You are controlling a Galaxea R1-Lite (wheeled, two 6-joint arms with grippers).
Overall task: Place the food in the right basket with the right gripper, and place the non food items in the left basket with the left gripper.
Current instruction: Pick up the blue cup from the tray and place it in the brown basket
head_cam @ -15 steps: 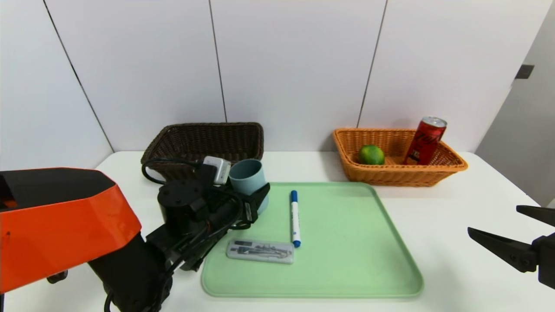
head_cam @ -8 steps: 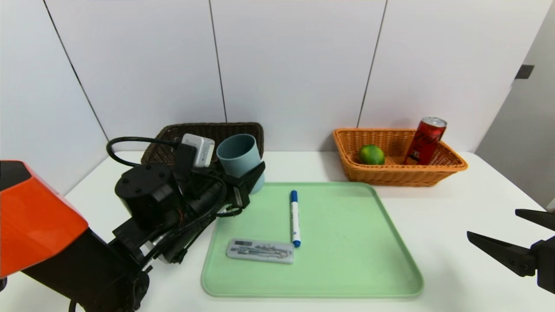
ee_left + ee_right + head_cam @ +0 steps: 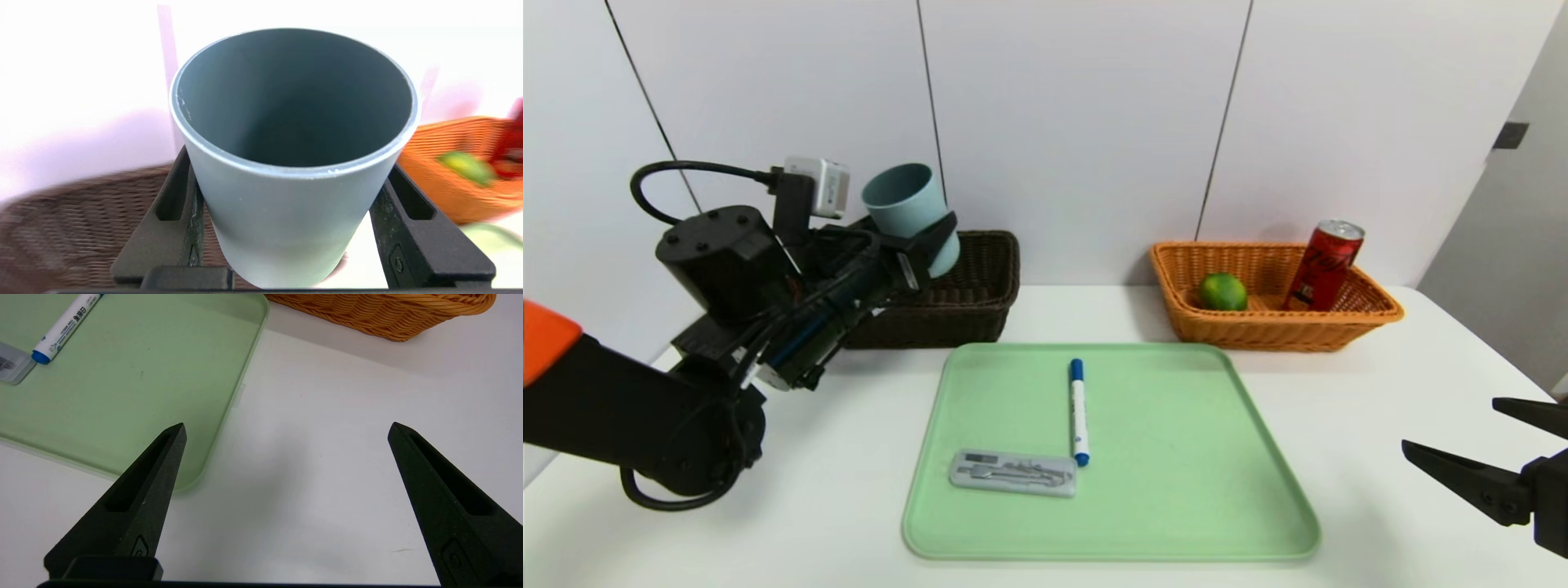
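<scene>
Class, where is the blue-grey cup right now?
In the head view the blue-grey cup is on the left, held upright in the left tool, raised above the dark brown basket.

There are two baskets: one dark brown basket (image 3: 947,294) and one orange basket (image 3: 1270,327). In the orange one I count two foods, one green lime (image 3: 1223,291) and one red can (image 3: 1323,265). There is one blue-grey cup (image 3: 908,212). There is one green tray (image 3: 1176,457) with two things on it: one marker (image 3: 1079,412) and one flat grey case (image 3: 1013,473). I see two grippers, the left gripper (image 3: 923,245) and the right gripper (image 3: 1462,445).
</scene>
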